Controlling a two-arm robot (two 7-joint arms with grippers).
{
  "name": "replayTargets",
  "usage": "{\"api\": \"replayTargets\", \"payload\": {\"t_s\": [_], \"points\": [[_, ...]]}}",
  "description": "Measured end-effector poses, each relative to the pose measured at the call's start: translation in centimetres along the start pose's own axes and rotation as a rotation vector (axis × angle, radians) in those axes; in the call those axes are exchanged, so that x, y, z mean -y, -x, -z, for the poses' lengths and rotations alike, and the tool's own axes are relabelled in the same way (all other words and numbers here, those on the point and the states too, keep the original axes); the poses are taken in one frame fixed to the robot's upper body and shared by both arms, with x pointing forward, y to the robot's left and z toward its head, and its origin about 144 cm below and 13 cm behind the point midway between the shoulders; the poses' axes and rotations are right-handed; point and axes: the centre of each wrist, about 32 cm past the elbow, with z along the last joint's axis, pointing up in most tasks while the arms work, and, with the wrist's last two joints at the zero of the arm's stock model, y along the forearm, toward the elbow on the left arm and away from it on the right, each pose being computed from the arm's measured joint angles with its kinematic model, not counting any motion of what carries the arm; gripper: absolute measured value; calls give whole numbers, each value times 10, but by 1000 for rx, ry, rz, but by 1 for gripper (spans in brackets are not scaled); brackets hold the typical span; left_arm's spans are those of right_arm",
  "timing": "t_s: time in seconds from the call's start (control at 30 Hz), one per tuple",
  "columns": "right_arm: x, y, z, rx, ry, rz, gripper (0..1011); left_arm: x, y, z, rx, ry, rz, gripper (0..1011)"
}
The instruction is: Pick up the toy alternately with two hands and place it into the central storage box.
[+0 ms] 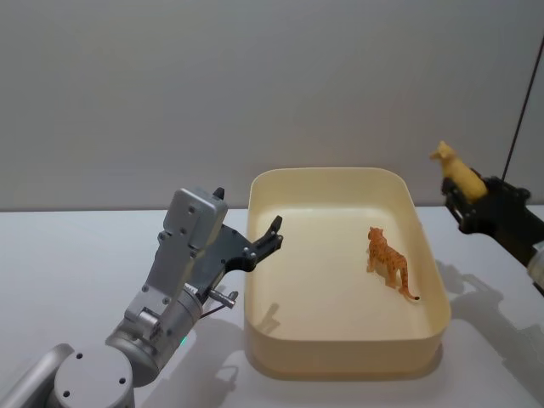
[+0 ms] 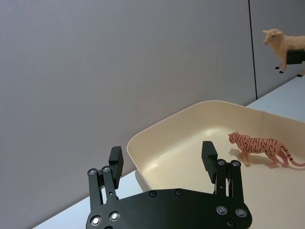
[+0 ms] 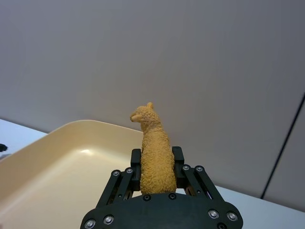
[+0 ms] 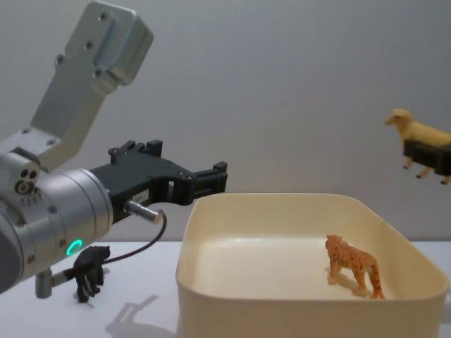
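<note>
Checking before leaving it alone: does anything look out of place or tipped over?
Nothing stands out. The tiger stands upright in the storage box, the right gripper holds the yellow toy animal aloft beside it, and the left gripper is open, empty.

My left gripper (image 2: 162,155) is matt black, its plates studded with shiny metal screw heads, and my right gripper (image 3: 157,162) has the same finish. My left arm (image 4: 63,204) is silver-grey metal with a satin sheen. The box (image 1: 340,361) is smooth cream plastic, faintly glossy inside. The tiger (image 1: 389,262) looks like smooth painted plastic. The sheep (image 3: 151,129) has a rough, woolly, matt surface. The table (image 1: 68,246) is plain matt white.
</note>
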Motion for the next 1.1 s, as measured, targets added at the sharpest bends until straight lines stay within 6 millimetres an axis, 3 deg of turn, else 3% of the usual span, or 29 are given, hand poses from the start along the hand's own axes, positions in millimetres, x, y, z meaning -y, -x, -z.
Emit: {"api": "replayTargets", "payload": {"t_s": [0.3,0.57,0.83,0.87,0.93,1.07,1.1], "points": [[-25,7,-3,-42,20,-72,363,0,0,0,0,0,0,1001],[-72,23,3,-86,51,-165,367,0,0,0,0,0,0,1001],[-96,33,4,-101,68,-216,598,0,0,0,0,0,0,1001],[-97,34,5,-102,69,-219,598,0,0,0,0,0,0,1001],[-99,35,5,-102,68,-222,706,0,0,0,0,0,0,1001],[-98,33,4,-99,65,-218,791,0,0,0,0,0,0,1001],[-96,31,4,-97,61,-211,854,0,0,0,0,0,0,1001]]}}
